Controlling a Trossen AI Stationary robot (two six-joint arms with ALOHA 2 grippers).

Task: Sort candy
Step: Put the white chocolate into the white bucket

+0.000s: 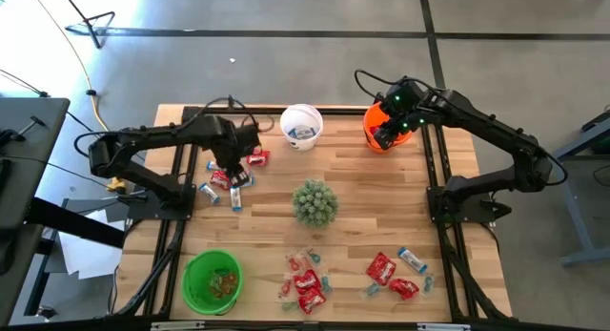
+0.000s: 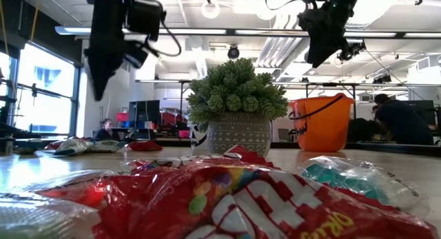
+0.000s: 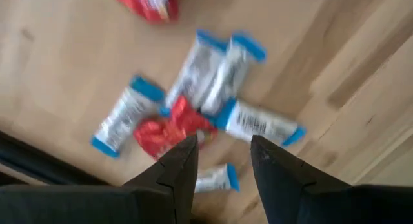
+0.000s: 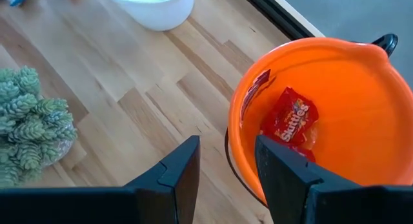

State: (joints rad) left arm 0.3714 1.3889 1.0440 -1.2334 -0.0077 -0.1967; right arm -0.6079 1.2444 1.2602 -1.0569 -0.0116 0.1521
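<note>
Wooden table [image 1: 381, 202] before me: my right gripper [image 4: 227, 161], fingers spread, hangs over the orange bucket [image 4: 361, 88] holding red candy [image 4: 292, 117]; green bucket [image 1: 212, 279] holds small pieces; left gripper [image 3: 222, 156], spread, hovers above loose candy

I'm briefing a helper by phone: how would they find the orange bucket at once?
Start at the wooden table and go to its far right corner, where the right gripper hovers. The orange bucket stands there, beside the white bucket. It alone is orange, with a red candy packet inside.
</note>
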